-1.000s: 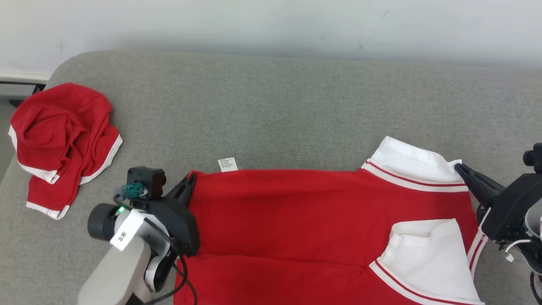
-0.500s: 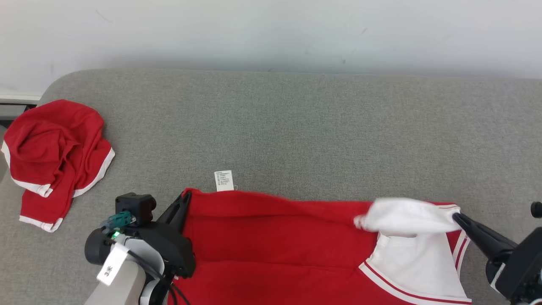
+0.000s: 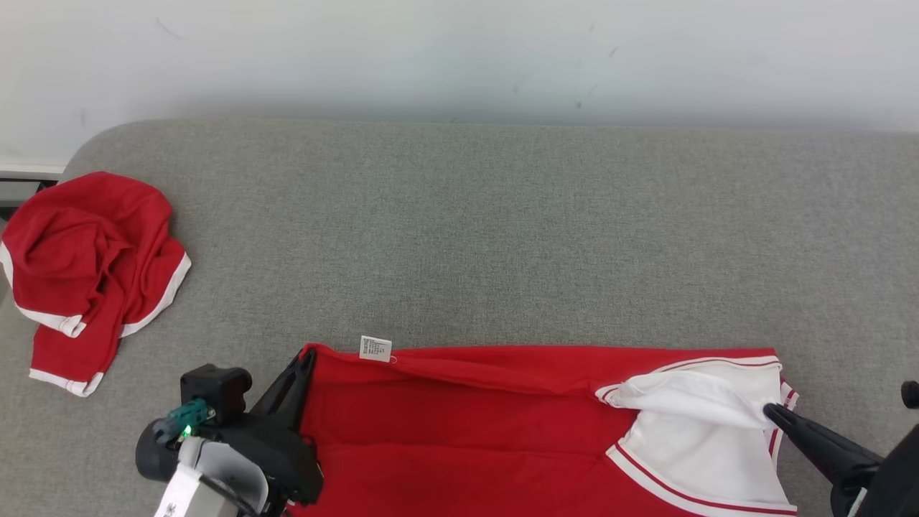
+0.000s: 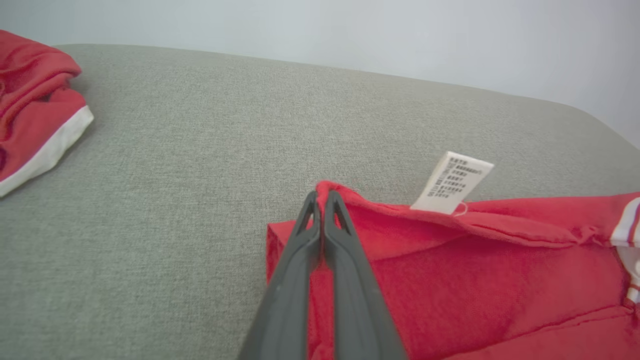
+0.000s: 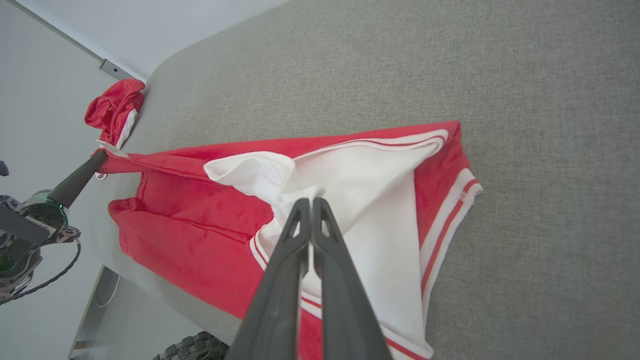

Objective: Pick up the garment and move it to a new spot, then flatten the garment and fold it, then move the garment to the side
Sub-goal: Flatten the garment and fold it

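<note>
We find the red soft-knit garment with white panels and red-striped white trim (image 3: 502,424) lying along the bottom of the head view. It rests on a grey, coarse-woven padded surface (image 3: 467,237) whose corner is rounded at the upper left. The red cloth lies in long shallow folds. At the lower right the white panel is bunched into a loose, puffed fold.

The left gripper (image 3: 306,355), with long dark matt fingers, is clenched on the garment's upper left corner. In the left wrist view the fingertips meet with the red hem pinched between them. A small white rectangular care label (image 3: 375,349) stands up from the hem just beside those tips. Its print is too small to read.

The right gripper (image 3: 768,411) is clamped on the bunched white fabric at the garment's right end. In the right wrist view its fingers lie pressed together, and the white cloth puckers at their tips.

A crumpled red cloth with white edging (image 3: 86,266) lies at the far left, well apart from the garment, and we cannot make out its shape. A plain pale wall (image 3: 459,50) fills the top of the frame.

The bottom edge of the frame cuts off the garment's lower part. The left arm covers its lower left corner, and the right arm is cropped at the lower right.
</note>
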Controlling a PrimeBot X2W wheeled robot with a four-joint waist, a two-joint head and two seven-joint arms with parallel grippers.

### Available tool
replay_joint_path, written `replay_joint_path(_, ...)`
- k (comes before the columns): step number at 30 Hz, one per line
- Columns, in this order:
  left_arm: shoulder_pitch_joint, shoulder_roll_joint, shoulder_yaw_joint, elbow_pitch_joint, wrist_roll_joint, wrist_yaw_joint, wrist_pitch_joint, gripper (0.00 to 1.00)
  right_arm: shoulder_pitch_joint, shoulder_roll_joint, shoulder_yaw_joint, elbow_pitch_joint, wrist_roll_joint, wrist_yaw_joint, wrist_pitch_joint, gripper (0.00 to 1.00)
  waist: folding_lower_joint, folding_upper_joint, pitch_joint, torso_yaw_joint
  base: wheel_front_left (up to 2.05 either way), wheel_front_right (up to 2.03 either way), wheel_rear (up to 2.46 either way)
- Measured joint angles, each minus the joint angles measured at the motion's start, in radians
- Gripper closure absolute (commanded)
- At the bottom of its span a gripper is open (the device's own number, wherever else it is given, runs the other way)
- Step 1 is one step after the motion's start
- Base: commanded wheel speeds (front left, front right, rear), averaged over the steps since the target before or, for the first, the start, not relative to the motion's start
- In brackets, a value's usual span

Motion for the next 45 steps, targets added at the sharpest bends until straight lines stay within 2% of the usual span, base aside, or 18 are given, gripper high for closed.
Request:
replay_joint_path(16, 0.072, 0.002, 0.022, 0.013, -0.036, -0.007, -0.050, 1.00, 0.153, -0.001, -0.058, -0.089, 0.099, -0.018, 0.028, 1.00, 0.0000, 0.0000, -0.005, 0.002, 0.00, 0.00, 0.00)
replay_joint_path(17, 0.072, 0.003, 0.021, 0.016, -0.036, -0.007, -0.050, 0.95, 0.162, -0.001, -0.055, -0.093, 0.099, -0.018, 0.029, 1.00, 0.0000, 0.0001, -0.004, 0.001, 0.00, 0.00, 0.00)
replay_joint_path(18, 0.072, 0.003, 0.021, 0.020, -0.036, -0.007, -0.053, 0.68, 0.166, 0.000, -0.052, -0.094, 0.100, -0.019, 0.036, 1.00, 0.0000, 0.0000, -0.004, 0.000, 0.00, 0.00, 0.00)
replay_joint_path(19, 0.072, 0.004, 0.021, 0.025, -0.035, -0.007, -0.055, 0.27, 0.168, -0.001, -0.049, -0.096, 0.102, -0.019, 0.039, 1.00, 0.0000, 0.0001, -0.003, -0.001, 0.00, 0.00, 0.00)
replay_joint_path(20, 0.072, 0.006, 0.020, 0.028, -0.034, -0.007, -0.057, 0.00, 0.170, -0.001, -0.047, -0.097, 0.103, -0.024, 0.044, 1.00, 0.0000, 0.0000, -0.003, -0.001, 0.00, 0.00, 0.00)
replay_joint_path(21, 0.072, 0.008, 0.020, 0.033, -0.034, -0.006, -0.057, 0.00, 0.176, -0.002, -0.045, -0.096, 0.102, -0.032, 0.048, 0.99, 0.0000, 0.0000, -0.002, -0.002, 0.00, 0.00, 0.00)
replay_joint_path(23, 0.072, 0.013, 0.019, 0.046, -0.032, -0.001, -0.057, 0.00, 0.186, -0.008, -0.038, -0.091, 0.096, -0.042, 0.064, 0.83, 0.0000, 0.0002, 0.000, -0.004, 0.00, 0.00, 0.00)
replay_joint_path(24, 0.072, 0.015, 0.020, 0.050, -0.031, 0.003, -0.057, 0.00, 0.192, -0.011, -0.035, -0.088, 0.095, -0.049, 0.070, 0.82, 0.0001, 0.0001, 0.000, -0.005, 0.00, 0.00, 0.00)
replay_joint_path(25, 0.072, 0.017, 0.020, 0.053, -0.031, 0.003, -0.057, 0.00, 0.201, -0.015, -0.033, -0.083, 0.094, -0.054, 0.076, 0.67, 0.0000, 0.0001, 0.001, -0.005, 0.00, 0.00, 0.00)
replay_joint_path(26, 0.072, 0.019, 0.020, 0.057, -0.031, 0.007, -0.056, 0.00, 0.206, -0.019, -0.032, -0.076, 0.088, -0.062, 0.081, 0.17, 0.0000, 0.0001, 0.002, -0.006, 0.00, 0.00, 0.00)
replay_joint_path(27, 0.072, 0.021, 0.021, 0.060, -0.030, 0.011, -0.056, 0.00, 0.212, -0.022, -0.032, -0.071, 0.079, -0.071, 0.081, 0.00, 0.0000, 0.0002, 0.002, -0.006, 0.00, 0.00, 0.00)
replay_joint_path(33, 0.072, 0.031, 0.036, 0.076, -0.028, 0.021, -0.058, 0.00, 0.218, -0.025, -0.042, -0.056, 0.060, -0.106, 0.089, 0.00, 0.0000, 0.0001, 0.001, -0.004, 0.00, 0.00, 0.00)
replay_joint_path(38, 0.074, 0.038, 0.066, 0.076, -0.028, 0.055, -0.081, 0.00, 0.221, -0.029, -0.042, -0.053, 0.023, -0.126, 0.085, 0.00, 0.0000, 0.0001, -0.013, 0.003, 0.00, 0.00, 0.00)
replay_joint_path(42, 0.088, 0.049, 0.095, 0.044, -0.029, 0.070, -0.110, 0.00, 0.210, -0.027, -0.051, -0.059, -0.032, -0.144, 0.036, 0.00, 0.0000, 0.0001, -0.028, 0.006, 0.00, 0.00, 0.00)
replay_joint_path(45, 0.093, 0.055, 0.111, 0.005, -0.024, 0.091, -0.123, 0.00, 0.154, 0.003, -0.065, -0.063, -0.077, -0.173, -0.029, 0.00, 0.0000, 0.0001, -0.040, 0.009, 0.00, 0.00, 0.00)
